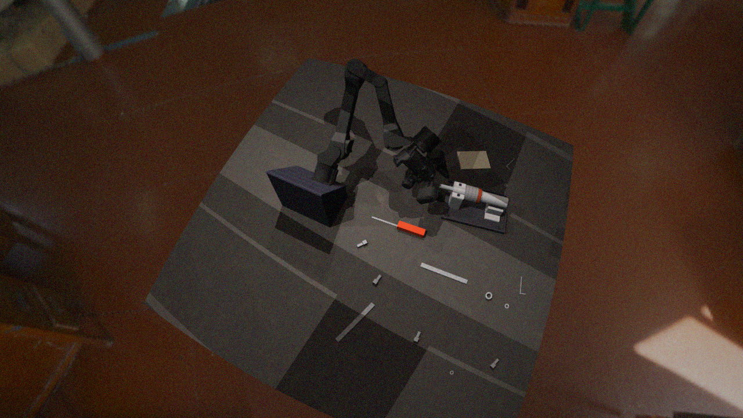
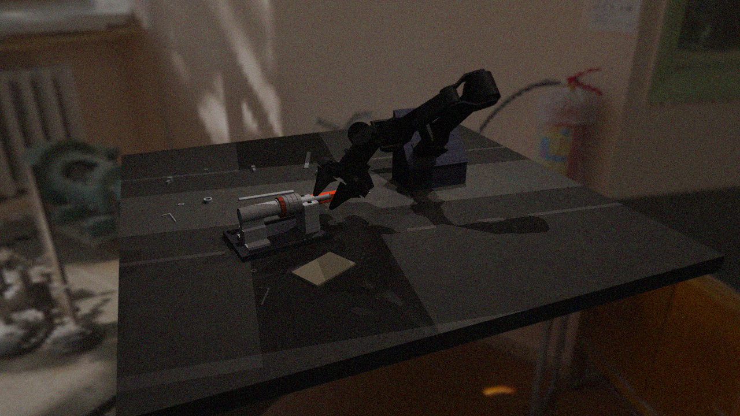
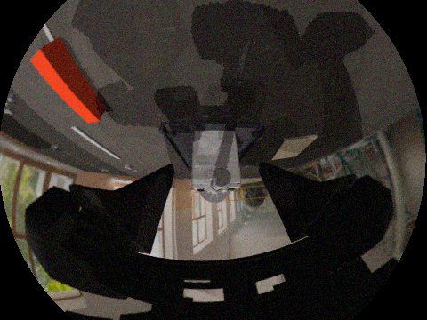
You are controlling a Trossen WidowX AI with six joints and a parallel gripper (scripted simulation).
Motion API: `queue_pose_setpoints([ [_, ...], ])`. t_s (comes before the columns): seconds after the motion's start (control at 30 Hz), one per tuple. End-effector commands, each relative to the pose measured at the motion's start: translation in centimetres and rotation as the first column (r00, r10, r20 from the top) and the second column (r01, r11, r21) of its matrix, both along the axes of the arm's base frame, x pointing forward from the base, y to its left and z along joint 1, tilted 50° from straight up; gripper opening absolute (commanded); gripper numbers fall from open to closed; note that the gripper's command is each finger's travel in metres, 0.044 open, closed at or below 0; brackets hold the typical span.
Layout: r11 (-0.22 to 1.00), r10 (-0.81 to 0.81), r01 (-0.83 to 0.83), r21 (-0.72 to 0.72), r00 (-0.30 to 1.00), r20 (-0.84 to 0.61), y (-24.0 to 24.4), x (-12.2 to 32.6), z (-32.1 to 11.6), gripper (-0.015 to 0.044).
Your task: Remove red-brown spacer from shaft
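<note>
The pale shaft sticks out through the white support block toward my arm. The red-brown spacer is still on the shaft line, touching the big round housing. Several grey spacers fill the space between it and the support block. My gripper is open and empty, its fingers spread to either side of the shaft's free end in the wrist view. Whether the fingertips reach past that end is unclear.
The fixture stands on a dark base plate. A beige pad lies beside it. An orange-handled screwdriver lies on the other side. Metal strips, bolts and rings lie farther off.
</note>
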State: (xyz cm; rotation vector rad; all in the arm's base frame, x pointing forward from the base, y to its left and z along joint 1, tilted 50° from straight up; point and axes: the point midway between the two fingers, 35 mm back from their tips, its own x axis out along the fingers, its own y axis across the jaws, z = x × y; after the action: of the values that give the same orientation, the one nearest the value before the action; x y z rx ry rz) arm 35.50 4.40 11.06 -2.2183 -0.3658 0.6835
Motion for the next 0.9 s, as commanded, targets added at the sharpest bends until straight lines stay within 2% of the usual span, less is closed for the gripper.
queue_pose_setpoints([
  [0.0, 1.0, -0.005, 0.005, 0.002, 1.0, 0.0, -0.04, 0.08, 0.06, 0.044],
  [0.87, 1.0, -0.005, 0.005, 0.002, 1.0, 0.001, 0.11, 0.39, -0.05, 0.044],
])
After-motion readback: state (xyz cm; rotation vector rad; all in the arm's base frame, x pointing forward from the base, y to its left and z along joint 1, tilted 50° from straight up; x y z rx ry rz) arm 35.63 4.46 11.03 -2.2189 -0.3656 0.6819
